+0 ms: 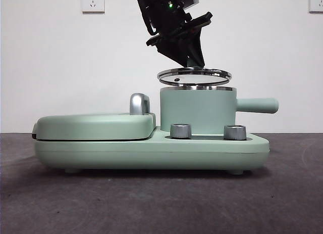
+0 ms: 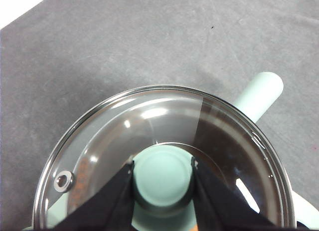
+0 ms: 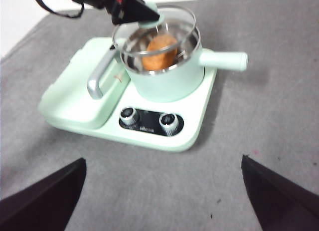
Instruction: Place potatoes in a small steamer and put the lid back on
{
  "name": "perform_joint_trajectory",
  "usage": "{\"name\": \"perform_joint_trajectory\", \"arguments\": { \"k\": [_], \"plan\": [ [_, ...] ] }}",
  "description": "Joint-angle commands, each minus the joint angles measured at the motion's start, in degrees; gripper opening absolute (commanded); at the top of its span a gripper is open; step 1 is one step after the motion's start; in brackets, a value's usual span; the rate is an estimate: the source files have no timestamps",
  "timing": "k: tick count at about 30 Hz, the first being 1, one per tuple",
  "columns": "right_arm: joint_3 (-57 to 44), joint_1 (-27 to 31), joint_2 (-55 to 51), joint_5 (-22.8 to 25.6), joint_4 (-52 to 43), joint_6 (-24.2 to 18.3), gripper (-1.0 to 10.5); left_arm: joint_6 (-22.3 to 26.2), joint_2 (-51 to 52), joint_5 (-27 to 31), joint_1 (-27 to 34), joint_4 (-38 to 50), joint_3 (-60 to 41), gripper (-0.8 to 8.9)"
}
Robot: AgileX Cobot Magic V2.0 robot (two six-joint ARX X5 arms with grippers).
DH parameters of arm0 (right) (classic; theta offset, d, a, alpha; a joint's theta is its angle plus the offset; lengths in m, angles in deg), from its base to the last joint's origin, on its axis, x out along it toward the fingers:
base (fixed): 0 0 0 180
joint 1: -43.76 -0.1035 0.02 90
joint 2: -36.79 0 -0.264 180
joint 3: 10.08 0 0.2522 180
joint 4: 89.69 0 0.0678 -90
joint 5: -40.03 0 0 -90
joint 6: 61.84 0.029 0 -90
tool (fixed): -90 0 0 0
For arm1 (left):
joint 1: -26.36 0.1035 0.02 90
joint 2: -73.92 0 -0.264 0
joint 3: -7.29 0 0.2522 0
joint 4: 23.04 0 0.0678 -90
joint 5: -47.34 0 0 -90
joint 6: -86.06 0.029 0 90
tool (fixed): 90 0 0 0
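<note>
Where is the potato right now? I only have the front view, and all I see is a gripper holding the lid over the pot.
Observer: The potato already lies inside the small steamer; the right wrist view looks down on it through the glass.
Operator: Which arm has the lid?
Observer: The left gripper. Its jaws are shut on the lid's knob.
Operator: Is the lid seated?
Observer: No. The lid hangs slightly tilted above the rim, with a gap showing.
Operator: And the other arm?
Observer: The right gripper waits open, back from the appliance, above the table.
</note>
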Motion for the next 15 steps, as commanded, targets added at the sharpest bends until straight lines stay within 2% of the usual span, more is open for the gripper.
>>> {"name": "perform_joint_trajectory", "arguments": {
  "k": [1,15],
  "plan": [
    [0.3,-0.3,0.2,0.3,-1.7,0.6,4.9,-0.8,-1.0,-0.3,-0.7,1.2,2.0,0.15],
    [0.3,-0.3,0.2,0.2,-2.7,1.2,4.9,0.3,-2.8,-0.6,-0.8,0.2,2.0,0.15]
  ]
}}
